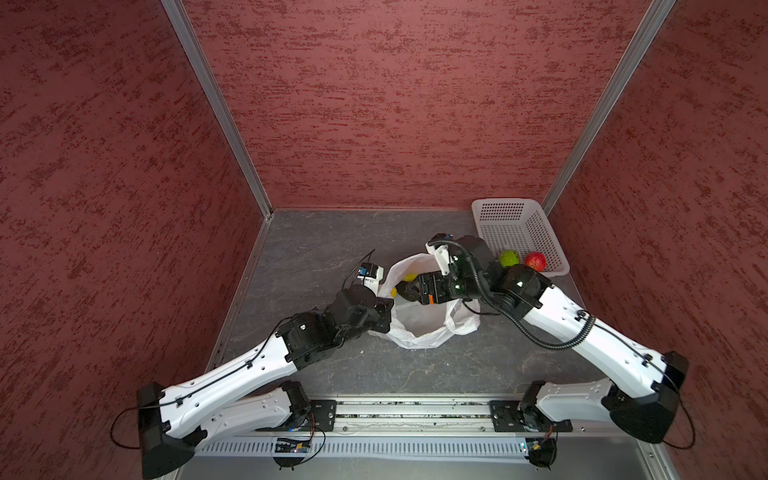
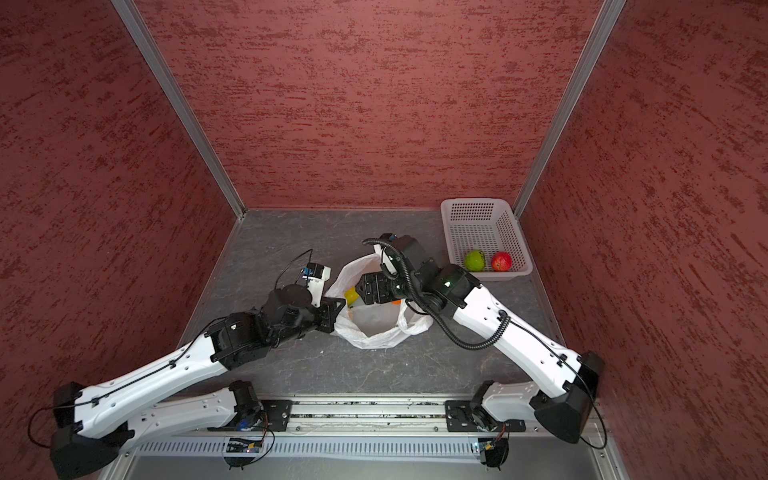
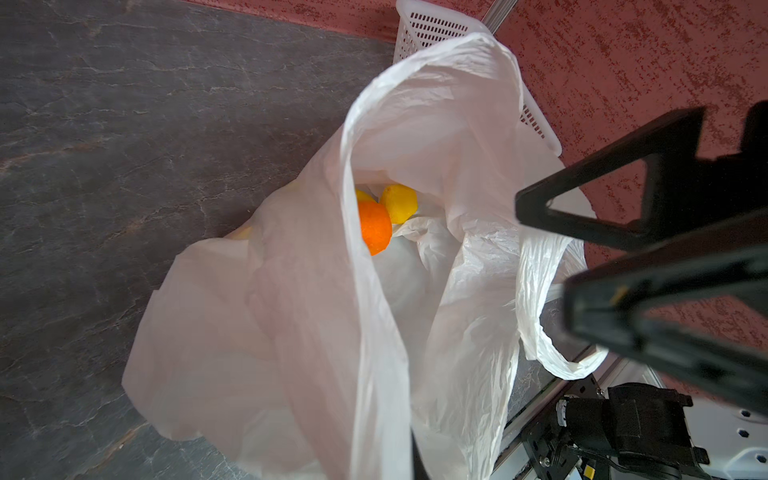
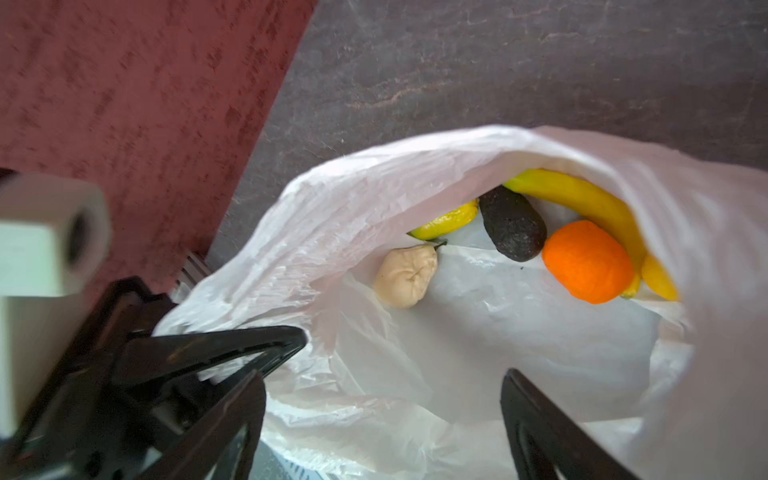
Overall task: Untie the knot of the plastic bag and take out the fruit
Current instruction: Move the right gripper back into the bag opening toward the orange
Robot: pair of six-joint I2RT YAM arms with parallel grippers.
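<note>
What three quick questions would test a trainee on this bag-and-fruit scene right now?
1. True or false: the plastic bag is tied shut.
2. Which fruit lies in the basket? A) banana and orange B) green apple and red apple C) avocado and lemon
3. Fill in: the ___ hand is open over the bag's mouth; the other is shut on its rim.

Key: 1 false, its mouth gapes open. 2 B. 3 right hand; the left hand clamps the rim.
</note>
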